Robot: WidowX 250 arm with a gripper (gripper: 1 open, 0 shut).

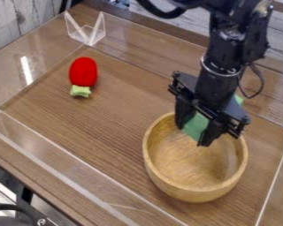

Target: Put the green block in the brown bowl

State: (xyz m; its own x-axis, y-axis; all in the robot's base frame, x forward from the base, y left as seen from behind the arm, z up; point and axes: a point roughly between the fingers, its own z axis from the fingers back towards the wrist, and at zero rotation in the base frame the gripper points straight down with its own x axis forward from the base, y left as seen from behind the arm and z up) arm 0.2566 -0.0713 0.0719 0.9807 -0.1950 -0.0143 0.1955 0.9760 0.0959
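Held over the bowl's far part, green block (201,129): mid-green, flat-faced, partly hidden by the gripper (205,113), which is closed on it. Counts: one block, one brown bowl (194,164), one red rounded object (82,71) with green base.

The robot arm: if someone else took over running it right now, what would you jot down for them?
Gripper: shut on the green block, seen over the far part of the brown bowl.
Bowl: on the table, with bare wood showing inside; whether the block touches it, this view can't settle.
Done: the block is gripped and at the bowl.
Left: let go so it ends up inside, then back the arm off. It may be worth lowering a little or moving further in first, as the block looks near the far rim.
Not part of the job: the red object and the small green piece by it.
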